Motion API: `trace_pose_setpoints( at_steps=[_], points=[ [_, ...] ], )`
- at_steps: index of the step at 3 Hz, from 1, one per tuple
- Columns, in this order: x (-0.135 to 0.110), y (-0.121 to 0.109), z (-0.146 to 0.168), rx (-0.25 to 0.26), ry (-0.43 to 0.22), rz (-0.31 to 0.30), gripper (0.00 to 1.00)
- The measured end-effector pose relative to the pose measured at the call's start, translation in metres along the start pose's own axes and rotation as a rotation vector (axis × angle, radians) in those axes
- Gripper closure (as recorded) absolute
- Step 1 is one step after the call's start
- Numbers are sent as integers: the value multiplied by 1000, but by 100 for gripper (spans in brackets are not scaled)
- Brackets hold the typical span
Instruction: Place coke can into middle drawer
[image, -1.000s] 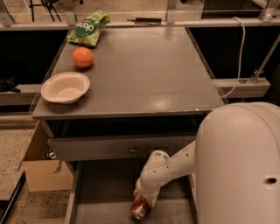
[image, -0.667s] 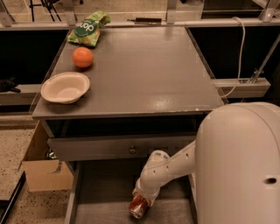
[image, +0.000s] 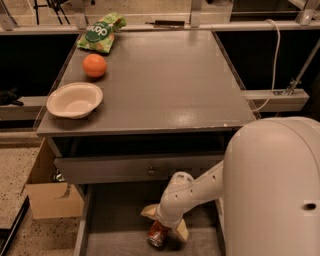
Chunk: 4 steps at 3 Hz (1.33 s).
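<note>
Camera view: the wide grey flat-floored middle drawer (image: 114, 222) is open, its floor right below the jaws. I have the white two-finger gripper (image: 166, 223) low inside it, jaws spread, apparently released. The small red-orange coke can (image: 158, 235) with silver ends sits between the jaws, on the drawer floor.

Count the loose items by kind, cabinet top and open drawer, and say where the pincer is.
green chip bag: 1
orange: 1
white bowl: 1
coke can: 1
Total: 4
The pincer is down in the middle drawer, at the coke can.
</note>
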<state>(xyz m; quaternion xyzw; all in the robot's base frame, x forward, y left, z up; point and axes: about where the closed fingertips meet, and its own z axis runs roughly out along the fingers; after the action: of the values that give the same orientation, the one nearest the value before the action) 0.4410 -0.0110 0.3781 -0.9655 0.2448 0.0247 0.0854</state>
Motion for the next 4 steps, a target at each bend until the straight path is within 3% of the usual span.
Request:
trace_pose_setpoints(
  at_steps=[2,3,4],
  points=[
    [-4,5,-6,-10,-25,-27,0],
    [-5,15,-33,8,-33,-22,0],
    [3,47,-92,60,2,-42,0]
  ],
)
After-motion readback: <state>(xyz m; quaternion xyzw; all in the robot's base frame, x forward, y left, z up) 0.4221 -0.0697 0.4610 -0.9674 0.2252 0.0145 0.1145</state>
